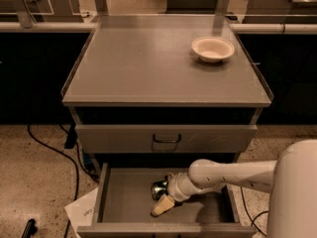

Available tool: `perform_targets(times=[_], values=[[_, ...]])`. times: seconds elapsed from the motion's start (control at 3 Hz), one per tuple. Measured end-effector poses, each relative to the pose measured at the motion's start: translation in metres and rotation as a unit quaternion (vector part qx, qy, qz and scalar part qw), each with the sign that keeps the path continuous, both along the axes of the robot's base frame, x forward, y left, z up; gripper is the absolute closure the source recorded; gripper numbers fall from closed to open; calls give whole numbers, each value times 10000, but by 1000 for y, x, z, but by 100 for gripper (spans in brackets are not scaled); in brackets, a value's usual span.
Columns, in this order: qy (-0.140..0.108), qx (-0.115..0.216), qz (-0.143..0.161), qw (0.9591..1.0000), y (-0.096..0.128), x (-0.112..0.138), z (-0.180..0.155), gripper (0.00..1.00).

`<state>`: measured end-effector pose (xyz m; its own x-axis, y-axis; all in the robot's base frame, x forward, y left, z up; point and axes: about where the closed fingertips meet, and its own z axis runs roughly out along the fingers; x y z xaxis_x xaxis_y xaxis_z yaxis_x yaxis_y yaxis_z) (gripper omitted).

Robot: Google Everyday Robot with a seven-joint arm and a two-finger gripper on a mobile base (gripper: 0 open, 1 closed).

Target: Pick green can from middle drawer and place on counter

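Observation:
The middle drawer [124, 202] is pulled out at the bottom of the cabinet. The green can [158, 187] lies on the drawer's floor near the middle, shiny and dark. My gripper [160, 196] reaches into the drawer from the right on a white arm. It is open, with one cream finger [162, 206] in front of the can and the other behind it, so the can sits between them. The counter [143, 63] is the broad grey top above.
A white bowl [212, 48] stands on the counter at the back right. A shut drawer front with a dark loop handle [167, 139] is just above the open drawer. Black cables [54, 150] and white paper [84, 209] lie on the floor at the left.

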<state>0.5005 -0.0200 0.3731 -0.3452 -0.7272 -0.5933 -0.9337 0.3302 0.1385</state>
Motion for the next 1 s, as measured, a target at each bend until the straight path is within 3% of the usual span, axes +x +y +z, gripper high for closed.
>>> perform_targets(times=[1.0], values=[[1, 0, 1, 10000, 0, 0, 0, 89]])
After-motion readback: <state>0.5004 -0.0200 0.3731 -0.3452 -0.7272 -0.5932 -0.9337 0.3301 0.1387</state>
